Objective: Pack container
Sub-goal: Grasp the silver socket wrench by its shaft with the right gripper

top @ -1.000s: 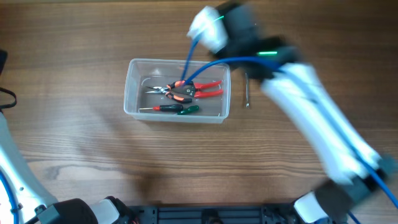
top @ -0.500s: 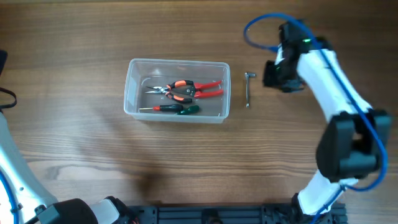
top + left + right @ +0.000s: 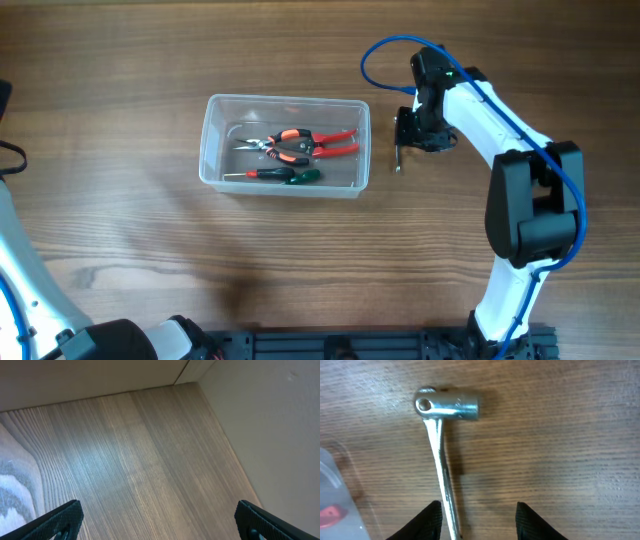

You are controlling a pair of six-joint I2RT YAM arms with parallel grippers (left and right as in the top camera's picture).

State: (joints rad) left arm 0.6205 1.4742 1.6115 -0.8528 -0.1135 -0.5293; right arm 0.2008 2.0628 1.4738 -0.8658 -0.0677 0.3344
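Just right of the clear rectangular plastic container [image 3: 285, 98], slides in low over the silver steel socket wrench [image 3: 441, 470] with right gripper [image 3: 477, 520] partly open, empty; likely means grasping this last tool

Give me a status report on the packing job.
Left tool open, empty. Right tool open above socket wrench, on table beside container. Container holds pliers, screwdrivers. No obstruction seen.

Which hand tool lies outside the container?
The silver socket wrench, on the table beside the container; the red-handled pliers and screwdrivers lie inside.
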